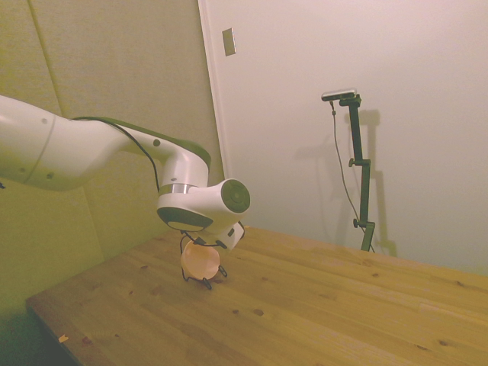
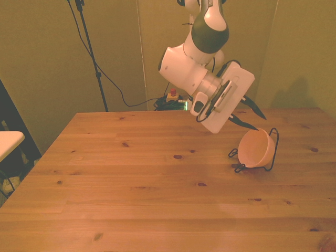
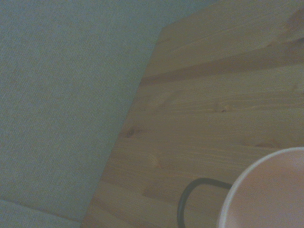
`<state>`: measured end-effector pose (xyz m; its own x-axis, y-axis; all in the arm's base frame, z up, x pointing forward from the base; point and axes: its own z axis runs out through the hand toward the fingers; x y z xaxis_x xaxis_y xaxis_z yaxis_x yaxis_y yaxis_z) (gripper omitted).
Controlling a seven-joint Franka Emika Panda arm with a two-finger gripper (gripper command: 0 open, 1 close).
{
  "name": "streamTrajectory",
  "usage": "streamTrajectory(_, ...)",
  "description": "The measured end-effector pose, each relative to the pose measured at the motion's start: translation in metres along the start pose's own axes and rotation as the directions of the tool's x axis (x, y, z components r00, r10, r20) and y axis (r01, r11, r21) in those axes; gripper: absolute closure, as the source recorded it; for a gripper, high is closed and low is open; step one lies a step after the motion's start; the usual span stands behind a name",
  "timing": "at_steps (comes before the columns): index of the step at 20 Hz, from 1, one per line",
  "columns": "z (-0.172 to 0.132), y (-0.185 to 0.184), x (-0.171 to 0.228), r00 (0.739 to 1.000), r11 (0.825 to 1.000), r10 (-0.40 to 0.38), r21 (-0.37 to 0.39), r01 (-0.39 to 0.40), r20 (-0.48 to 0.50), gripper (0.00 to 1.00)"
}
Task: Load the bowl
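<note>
Wooden table (image 2: 131, 184): 1 pink bowl (image 2: 255, 149) tilted in 1 wire rack (image 2: 273, 152), hand (image 2: 255, 116) spread open above.

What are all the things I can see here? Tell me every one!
bowl: one, pale pink, tipped on its side in the wire rack, toward the front view's right.
wire rack: one, thin black, on the table, around the bowl.
table: one, light wood with knots, fills the lower part of the front view.
wall plate: one, pale, high on the wall in the side view.
arm: one, white, reaches over the table.
gripper: one, dark jaws just above the bowl; open or shut unclear.
</note>
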<state>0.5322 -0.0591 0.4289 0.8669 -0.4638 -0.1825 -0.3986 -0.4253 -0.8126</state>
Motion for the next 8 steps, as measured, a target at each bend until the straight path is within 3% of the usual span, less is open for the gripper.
streamTrajectory(4, -0.049, 0.004, -0.050, 0.993, 0.994, -0.009, -0.113, -0.004, -0.114, 0.00)
streamTrajectory(8, -0.056, 0.026, -0.100, 0.983, 0.978, -0.001, -0.204, -0.037, -0.183, 0.00)
